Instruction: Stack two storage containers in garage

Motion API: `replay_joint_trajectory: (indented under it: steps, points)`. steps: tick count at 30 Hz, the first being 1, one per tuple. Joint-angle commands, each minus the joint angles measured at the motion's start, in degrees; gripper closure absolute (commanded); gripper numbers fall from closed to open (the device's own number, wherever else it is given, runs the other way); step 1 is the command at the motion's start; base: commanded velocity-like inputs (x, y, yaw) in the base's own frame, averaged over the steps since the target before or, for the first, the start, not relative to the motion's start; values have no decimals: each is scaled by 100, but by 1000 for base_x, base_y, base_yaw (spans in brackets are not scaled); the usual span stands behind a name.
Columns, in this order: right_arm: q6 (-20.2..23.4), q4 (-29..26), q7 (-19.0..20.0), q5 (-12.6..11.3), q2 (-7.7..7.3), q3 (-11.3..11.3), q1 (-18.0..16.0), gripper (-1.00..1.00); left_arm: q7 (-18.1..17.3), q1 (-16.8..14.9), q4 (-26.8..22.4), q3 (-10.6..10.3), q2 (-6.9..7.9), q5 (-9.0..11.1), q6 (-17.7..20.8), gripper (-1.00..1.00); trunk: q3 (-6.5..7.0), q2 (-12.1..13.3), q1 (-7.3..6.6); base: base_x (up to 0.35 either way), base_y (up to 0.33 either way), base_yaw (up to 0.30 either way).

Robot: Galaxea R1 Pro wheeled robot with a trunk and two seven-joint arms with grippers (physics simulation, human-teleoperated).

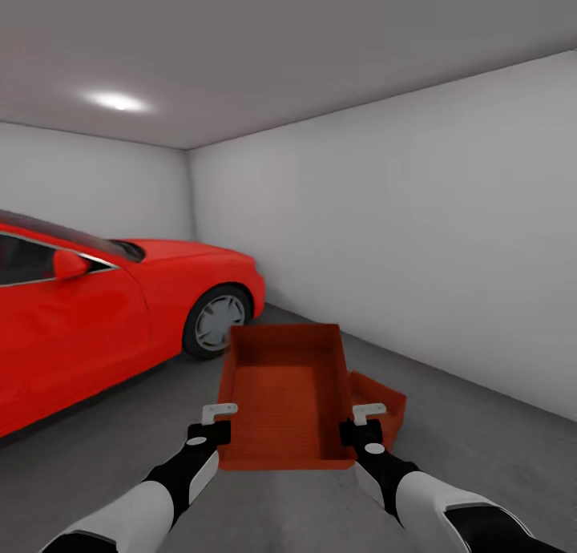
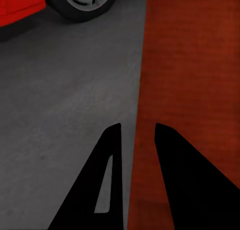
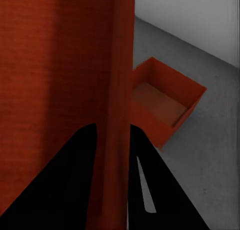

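Observation:
I am in the garage, holding one orange-red storage container (image 1: 284,393) level above the grey concrete floor (image 1: 481,449). My left gripper (image 1: 218,415) is shut on its left wall near the near corner, and that wall (image 2: 195,80) runs between the fingers. The right gripper (image 1: 369,413) is shut on the right wall (image 3: 117,90), which passes between the dark fingers (image 3: 80,160). A second, alike container (image 1: 383,399) rests on the floor just right of and below the held one, partly hidden by it; its open inside shows in the right wrist view (image 3: 162,102).
A red car (image 1: 96,312) stands at the left, its front wheel (image 1: 216,320) close to the held container's far left corner. A white wall (image 1: 417,232) runs along the right, and another closes the back. Bare concrete lies between the car and the right wall.

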Motion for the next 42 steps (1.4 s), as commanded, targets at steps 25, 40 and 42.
replay_joint_trajectory:
  steps: [25,40,42]
  points:
    - [16,17,-5,66,12,-60,-3,100,64,-6,-314,131,1,-53,-44,100,-8,-5,4,302,217,-289]
    - [16,14,-5,66,12,-60,-3,100,64,-6,-314,131,1,-53,-44,100,-8,-5,4,302,217,-289]
    - [16,14,-5,66,12,-60,-3,100,64,-6,-314,131,1,-53,-44,100,-8,-5,4,300,219,-289]
